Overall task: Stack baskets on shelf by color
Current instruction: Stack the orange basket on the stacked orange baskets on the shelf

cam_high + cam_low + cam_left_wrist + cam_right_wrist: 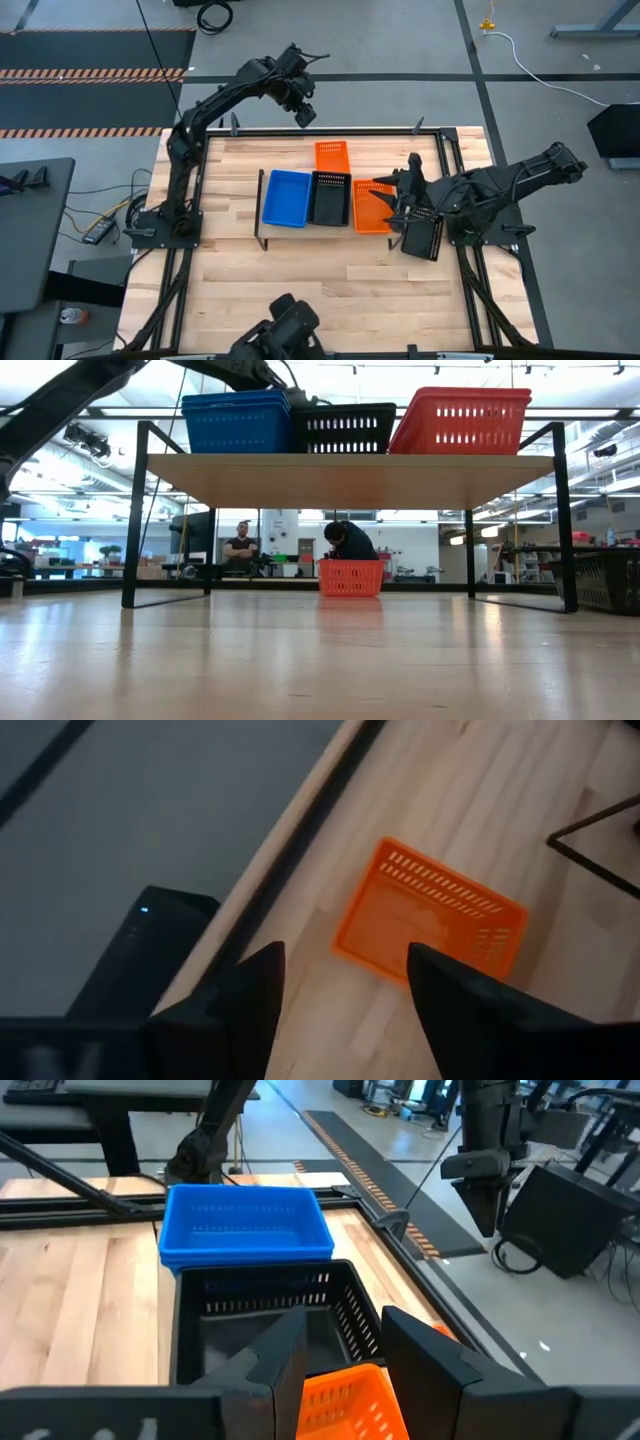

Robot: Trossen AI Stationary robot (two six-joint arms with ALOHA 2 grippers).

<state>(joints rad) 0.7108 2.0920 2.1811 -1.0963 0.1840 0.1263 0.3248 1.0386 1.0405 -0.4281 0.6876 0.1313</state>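
Observation:
On the shelf (262, 205) a blue basket (286, 197), a black basket (328, 198) and an orange basket (370, 206) sit side by side on their bottoms. A second orange basket (332, 155) lies on the table behind the shelf, and a second black basket (423, 238) lies on the table at the right. My right gripper (400, 205) is above the shelf's orange basket (345, 1400), part open. My left gripper (305, 113) hangs open, high over the table's far edge, above the loose orange basket (430, 915). My right gripper (345, 1355) has no wall of the shelf's orange basket between the two fingers. It comes from the table's right side, slanting down. The basket's bottom is on the shelf (460, 422). The fingers themselves are clear of the basket.
The shelf's thin dark legs (137, 510) stand on the table. A dark frame rail (330, 130) runs along the table's far edge, with floor beyond it. Bare wood lies in front of the shelf (330, 280). People (240, 545) show in the room beyond.

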